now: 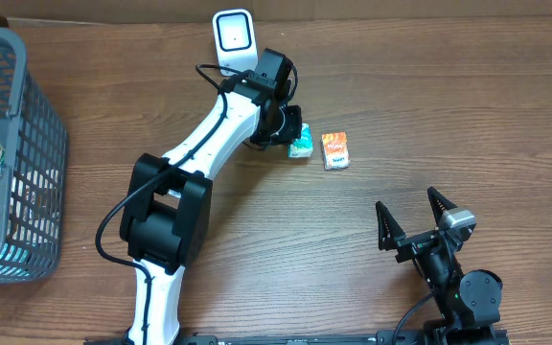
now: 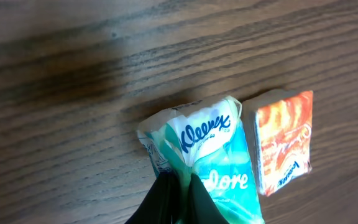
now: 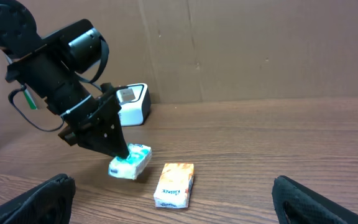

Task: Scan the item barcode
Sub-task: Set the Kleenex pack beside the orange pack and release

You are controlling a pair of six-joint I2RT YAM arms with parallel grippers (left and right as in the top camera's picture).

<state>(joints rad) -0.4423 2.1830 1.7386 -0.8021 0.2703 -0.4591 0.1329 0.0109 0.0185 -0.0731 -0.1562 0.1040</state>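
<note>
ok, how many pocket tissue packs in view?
2. The teal plastic Kleenex pack is pinched in the left gripper; the orange pack lies beside it, apart. The grey mesh basket may hide more.

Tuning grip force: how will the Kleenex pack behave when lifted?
Likely soft: the Kleenex pack puckers where the left tool pinches it. Being tissues, probably light; this edge pinch may let it sag. Glossy film could slip.

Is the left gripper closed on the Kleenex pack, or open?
Shut. The left gripper has its jaws pressed together on the puckered end of the Kleenex pack, seen in the left wrist view.
</note>
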